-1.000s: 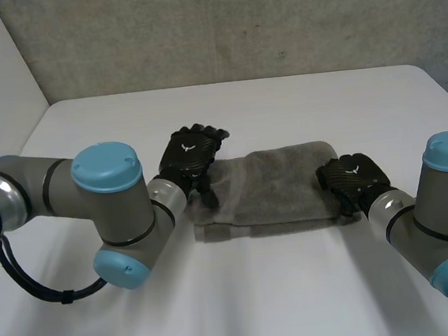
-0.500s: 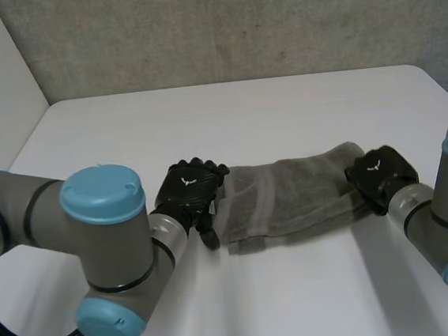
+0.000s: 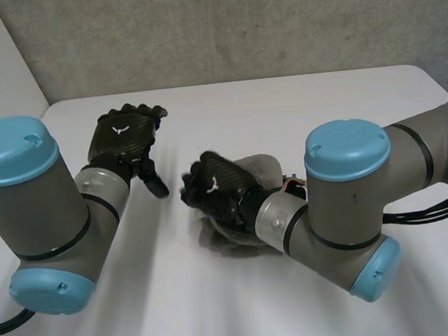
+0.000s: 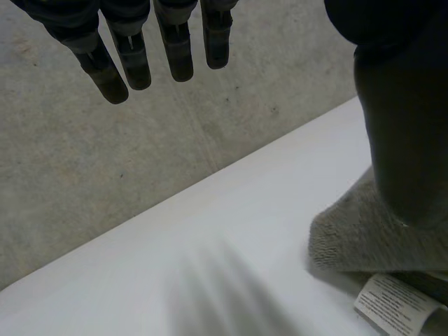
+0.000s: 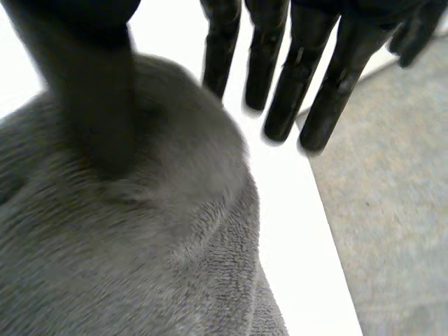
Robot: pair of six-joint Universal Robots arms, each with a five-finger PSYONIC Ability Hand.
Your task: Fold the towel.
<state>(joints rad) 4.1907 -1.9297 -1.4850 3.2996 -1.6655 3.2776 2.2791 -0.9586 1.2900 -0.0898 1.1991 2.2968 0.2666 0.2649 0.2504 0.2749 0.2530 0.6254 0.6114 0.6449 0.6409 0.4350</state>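
Head view: the towel (image 3: 262, 167) lies bunched mid-desk (image 3: 297, 101) under the right hand (image 3: 216, 188). Its fingers reach straight past the cloth while the thumb rests on it, apparently pressing the fold flat. The left hand (image 3: 128, 136) hovers clear beside it, fingers spread and empty, likely giving room. A label (image 4: 392, 304) pokes out beneath the towel.

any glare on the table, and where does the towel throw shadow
Head view: table evenly lit, no glare. Left wrist view: towel throws a narrow dark shadow on the table under its edge, beside its label.
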